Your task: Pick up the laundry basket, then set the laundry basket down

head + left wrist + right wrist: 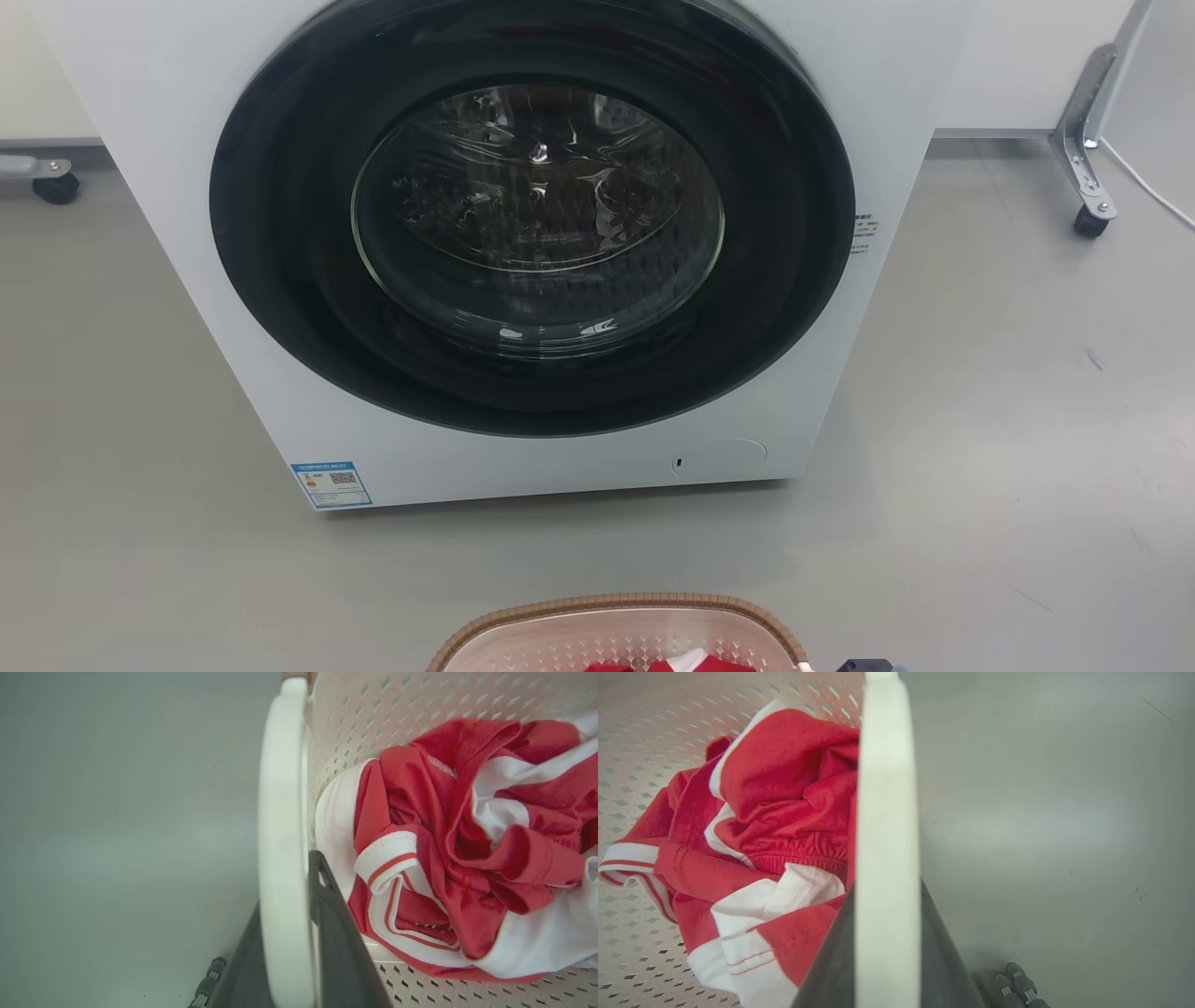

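laundry basket (616,602) holding red-and-white clothes (458,858), left gripper (286,879), right gripper (887,884) — each clamped on a basket handle (280,765)

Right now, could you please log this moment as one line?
left end effector: shut on left handle; right end effector: shut on right handle; laundry basket: clothes inside; washer: door shut

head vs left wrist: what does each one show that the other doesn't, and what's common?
Head view: the white washer with its dark round door, and a caster frame at the right. Left wrist view: the left end effector, its fingers on either side of a white loop handle. Both: the laundry basket, the red and white clothes in it, the grey floor.
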Controlling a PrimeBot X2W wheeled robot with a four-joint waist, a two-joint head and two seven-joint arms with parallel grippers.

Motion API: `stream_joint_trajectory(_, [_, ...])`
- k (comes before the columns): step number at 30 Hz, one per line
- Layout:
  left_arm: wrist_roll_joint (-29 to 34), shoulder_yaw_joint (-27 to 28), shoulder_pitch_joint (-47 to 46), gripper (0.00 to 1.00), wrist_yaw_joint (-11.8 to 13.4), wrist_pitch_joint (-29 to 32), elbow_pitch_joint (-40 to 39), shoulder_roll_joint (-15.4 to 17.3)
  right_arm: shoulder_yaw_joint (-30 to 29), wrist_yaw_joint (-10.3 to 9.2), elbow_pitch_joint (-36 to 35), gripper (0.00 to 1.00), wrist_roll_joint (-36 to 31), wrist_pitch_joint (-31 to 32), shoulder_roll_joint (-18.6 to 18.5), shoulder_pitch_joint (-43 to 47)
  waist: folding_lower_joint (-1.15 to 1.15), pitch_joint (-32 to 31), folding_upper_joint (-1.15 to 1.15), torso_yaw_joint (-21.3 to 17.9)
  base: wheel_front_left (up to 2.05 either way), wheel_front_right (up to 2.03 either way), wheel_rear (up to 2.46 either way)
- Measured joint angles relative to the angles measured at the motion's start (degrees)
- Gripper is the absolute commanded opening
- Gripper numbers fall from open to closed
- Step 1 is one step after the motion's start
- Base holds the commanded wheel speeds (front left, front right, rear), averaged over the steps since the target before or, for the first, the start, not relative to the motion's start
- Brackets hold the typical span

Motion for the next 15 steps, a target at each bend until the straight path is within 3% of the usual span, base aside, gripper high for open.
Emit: stream_joint_trajectory(15, [-0.5,-0.5,0.1,0.00,0.0,0.0,0.0,0.0,1.6,-0.01,0.3,0.00,1.6,-0.7,0.0,0.0,0.00,-0.1,0.01,-0.3,0.00,0.00,0.00])
